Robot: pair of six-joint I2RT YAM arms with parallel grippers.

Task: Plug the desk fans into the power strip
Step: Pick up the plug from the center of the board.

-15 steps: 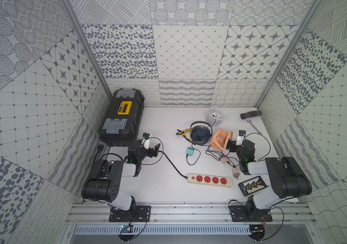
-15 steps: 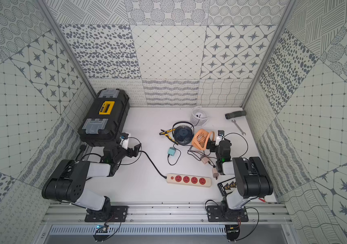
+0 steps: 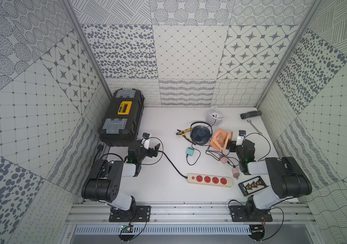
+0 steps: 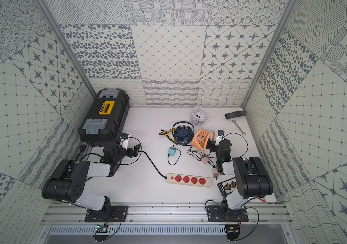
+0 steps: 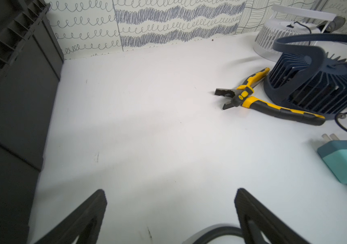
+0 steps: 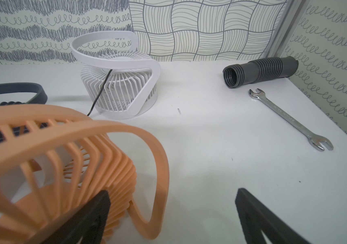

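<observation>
The cream power strip (image 3: 209, 180) (image 4: 188, 180) with red sockets lies near the front, and its black cord (image 3: 172, 164) runs left past my left gripper (image 3: 153, 150). Three desk fans stand behind it: navy (image 3: 201, 133), orange (image 3: 221, 139) and white (image 3: 214, 115). Their plugs lie loose on the table: teal (image 3: 190, 151), pink (image 3: 223, 159) and another pink one (image 3: 235, 174) at the strip's right end. My left gripper (image 5: 170, 194) is open over bare table. My right gripper (image 6: 171, 193) is open beside the orange fan (image 6: 62, 164), with the fan's stand loop reaching between its jaws.
A black toolbox (image 3: 122, 117) fills the back left. Yellow pliers (image 3: 184, 132) lie by the navy fan. A wrench (image 3: 253, 126) and a black ribbed hose (image 3: 250, 114) lie at the back right. A black bit case (image 3: 252, 186) sits under the right arm.
</observation>
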